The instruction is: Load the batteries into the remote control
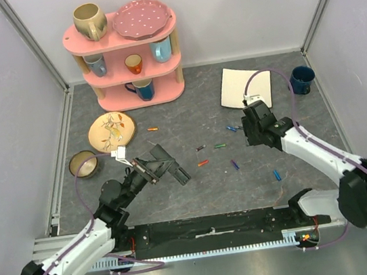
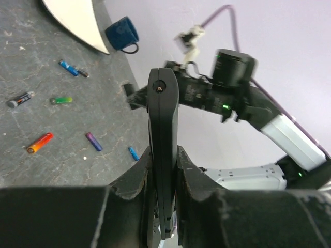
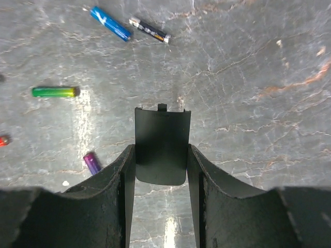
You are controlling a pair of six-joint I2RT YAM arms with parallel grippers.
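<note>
While the remote control (image 2: pixel 163 113) is pinched edge-on in the left gripper (image 2: pixel 163 155), with the fingers clamped tight on its broad faces and its far end pointed toward the other arm, it's held up off the grey table (image 1: pixel 199 197) at front left. Over on the right, a thin black battery lid (image 3: pixel 161 129) is squeezed between the fingers of the right gripper (image 3: pixel 161 152), so that one is closed down to the lid's width. The lid isn't touching the table. The batteries (image 1: pixel 219 146) are scattered loose on the table between the two arms, all apart from the remote. A green battery (image 3: pixel 54 92), a blue battery (image 3: pixel 110 23), a purple battery (image 3: pixel 92 163) and an orange battery (image 2: pixel 40 142) can be picked out. A blue mug (image 1: pixel 302 80) is parked at back right.
</note>
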